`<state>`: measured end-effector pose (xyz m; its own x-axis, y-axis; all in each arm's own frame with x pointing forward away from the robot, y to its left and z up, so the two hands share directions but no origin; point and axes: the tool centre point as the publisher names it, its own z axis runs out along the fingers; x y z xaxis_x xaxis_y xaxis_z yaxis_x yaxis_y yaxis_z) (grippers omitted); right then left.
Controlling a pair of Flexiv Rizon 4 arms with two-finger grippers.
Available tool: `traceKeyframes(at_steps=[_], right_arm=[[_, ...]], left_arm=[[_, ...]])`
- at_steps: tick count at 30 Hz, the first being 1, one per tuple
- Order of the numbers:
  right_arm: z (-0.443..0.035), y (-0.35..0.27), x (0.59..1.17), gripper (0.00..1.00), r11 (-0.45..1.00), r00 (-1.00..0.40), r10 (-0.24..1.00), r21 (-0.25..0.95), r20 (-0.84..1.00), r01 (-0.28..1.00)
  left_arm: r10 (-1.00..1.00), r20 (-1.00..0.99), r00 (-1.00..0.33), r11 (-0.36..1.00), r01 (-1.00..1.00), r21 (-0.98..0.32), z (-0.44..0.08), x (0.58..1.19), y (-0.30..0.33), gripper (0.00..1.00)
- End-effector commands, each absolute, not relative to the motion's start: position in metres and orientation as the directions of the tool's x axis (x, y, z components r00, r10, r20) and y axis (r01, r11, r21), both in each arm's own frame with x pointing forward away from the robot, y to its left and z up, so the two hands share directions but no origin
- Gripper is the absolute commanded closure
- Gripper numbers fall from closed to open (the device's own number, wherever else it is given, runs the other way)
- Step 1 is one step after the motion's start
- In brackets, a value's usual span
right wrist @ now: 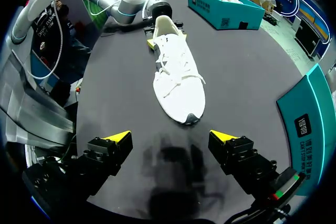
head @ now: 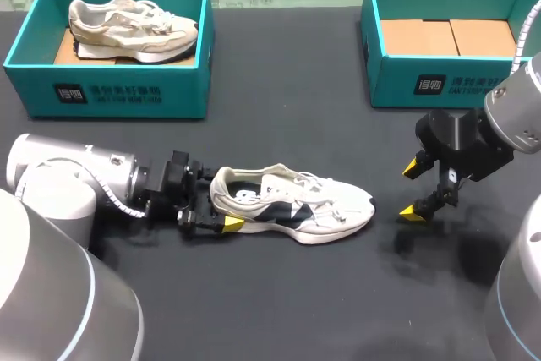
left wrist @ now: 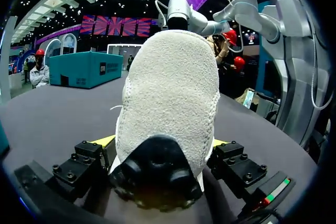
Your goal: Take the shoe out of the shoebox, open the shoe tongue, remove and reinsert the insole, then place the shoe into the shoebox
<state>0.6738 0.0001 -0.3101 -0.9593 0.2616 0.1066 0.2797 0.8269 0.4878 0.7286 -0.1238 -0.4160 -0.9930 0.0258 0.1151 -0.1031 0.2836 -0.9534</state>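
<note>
While bare tabletop [head: 279,302] rings the shoe [head: 296,205], left tool [head: 215,202] straddles its heel; right tool [head: 412,190] hangs spread right of its toe.

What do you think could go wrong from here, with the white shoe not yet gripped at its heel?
The left gripper has not yet closed on the white shoe's heel, so the toe may swing or slip when the tongue is pulled. The open right gripper could snag the laces on its way in.

White shoe [left wrist: 169,93], heel between open fingers
</note>
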Motion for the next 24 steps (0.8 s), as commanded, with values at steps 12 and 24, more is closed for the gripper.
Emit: traceKeyframes(at_steps=[12,24], right_arm=[[-0.3101,0.0002,0.6724,0.00,0.827,-0.959,0.263,0.487,0.104,0.280],[-0.3101,0.0002,0.6724,0.00,0.827,-0.959,0.263,0.487,0.104,0.280]], left_arm=[[0.011,0.104,-0.995,0.279,-0.097,-0.955,-0.4199,0.7291,-0.1318,1.00],[0.022,0.102,-0.994,0.283,-0.092,-0.955,-0.4201,0.7292,-0.1272,1.00]])
